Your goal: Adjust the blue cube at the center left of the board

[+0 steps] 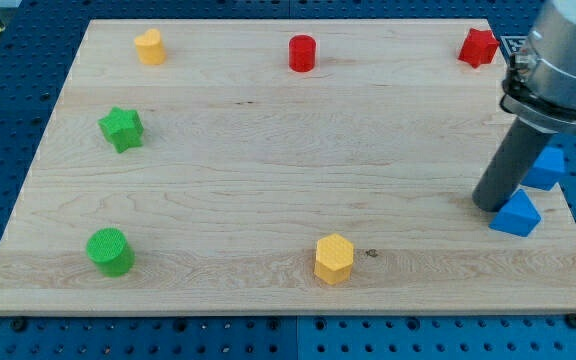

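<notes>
arm: enters from the view's top right, rod near upright | my tip: down on the board, beside its right edge

bright, even light; sharp focus

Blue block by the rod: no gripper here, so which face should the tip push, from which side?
Push the blue block's right-hand face, coming from the view's right, since the board lies leftward. My tip sits against its upper left, so I'd likely circle round first.
</notes>
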Controlling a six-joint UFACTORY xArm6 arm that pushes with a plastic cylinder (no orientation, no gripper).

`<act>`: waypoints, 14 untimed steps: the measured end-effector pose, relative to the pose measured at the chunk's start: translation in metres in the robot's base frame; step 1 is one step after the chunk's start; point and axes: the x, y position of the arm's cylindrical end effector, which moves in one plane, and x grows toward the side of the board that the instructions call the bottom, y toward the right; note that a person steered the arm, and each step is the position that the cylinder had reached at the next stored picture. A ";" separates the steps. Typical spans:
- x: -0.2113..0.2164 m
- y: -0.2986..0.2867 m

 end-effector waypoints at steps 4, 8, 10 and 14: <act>0.043 0.042; -0.011 0.078; -0.012 0.097; -0.039 0.107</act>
